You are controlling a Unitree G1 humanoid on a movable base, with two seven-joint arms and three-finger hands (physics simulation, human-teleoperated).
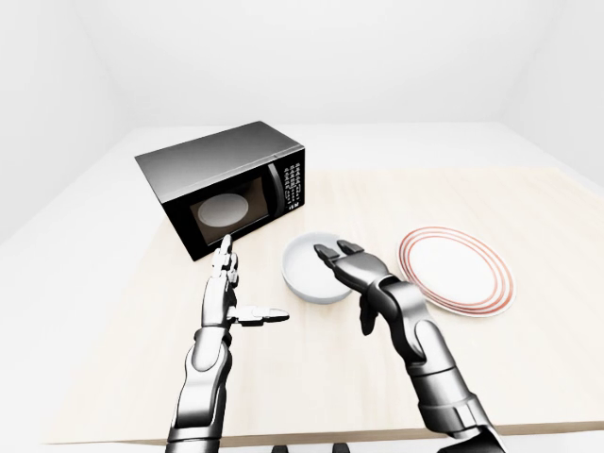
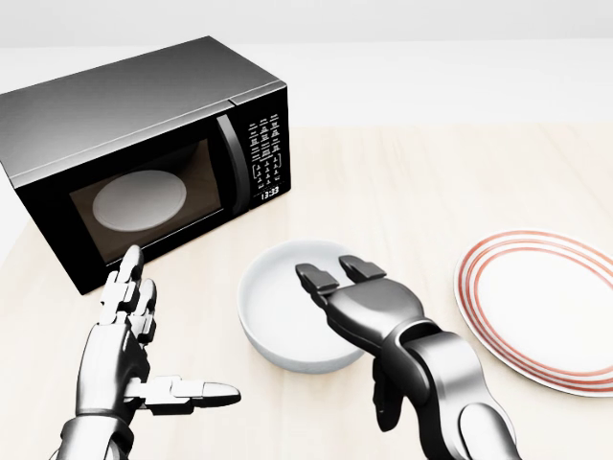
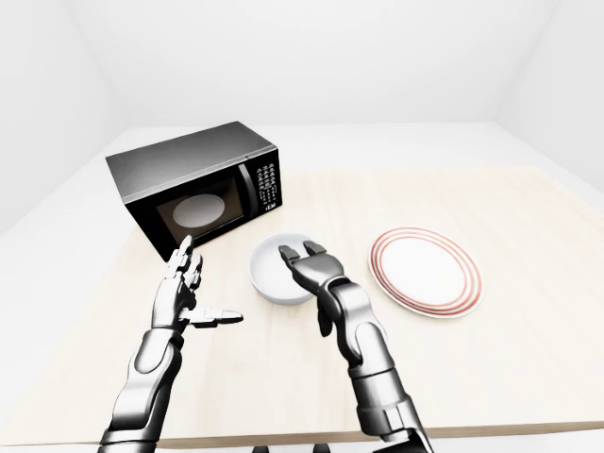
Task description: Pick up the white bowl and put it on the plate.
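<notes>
- On the pale wooden bench (image 2: 450,182), I see the white bowl (image 2: 278,316) near the middle of the head view, sitting upright between the black microwave (image 2: 144,153) and the red-ringed plate (image 2: 546,307).
- My right hand (image 2: 350,297) reaches over the bowl's right rim, fingers (image 2: 316,280) spread over the hollow and thumb hanging outside the wall; it is not clasped on anything.
- My left hand (image 2: 129,350) hovers left of the bowl, well apart, fingers straight, thumb out, holding nothing.
- The plate lies bare at the right.
</notes>
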